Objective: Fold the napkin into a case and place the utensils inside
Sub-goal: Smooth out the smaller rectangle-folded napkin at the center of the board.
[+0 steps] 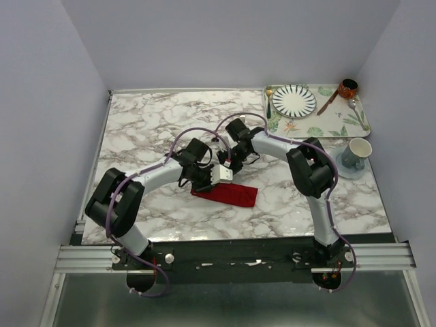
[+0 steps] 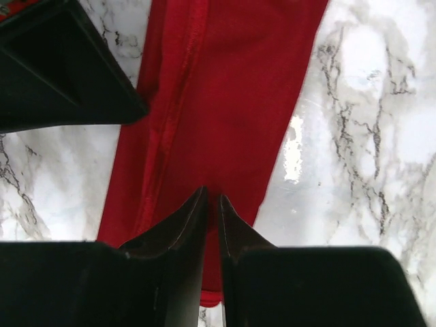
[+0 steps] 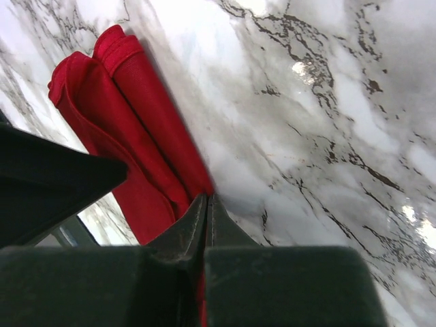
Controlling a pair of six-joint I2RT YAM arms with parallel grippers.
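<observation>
Napkin [image 1: 231,195]: folded strip, five o'clock of both grippers.
Left gripper [image 2: 212,197]: all but closed over it, hold unclear.
Right gripper [image 3: 207,199]: pinched closed at its edge.

Robot lab booth: plain lavender walls [image 1: 54,82] box in marble-print table [image 1: 157,122]; arms [image 1: 155,174] bolted to aluminium rail [image 1: 88,257].

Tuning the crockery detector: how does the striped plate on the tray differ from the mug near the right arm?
The plate lies flat; the mug stands upright. The plate is white with dark radial stripes; the mug is plain grey-green outside, pale inside. The plate sits on the leaf-print tray; the mug on a saucer on the marble table, off the tray. Both are round, at the table's right side.
</observation>
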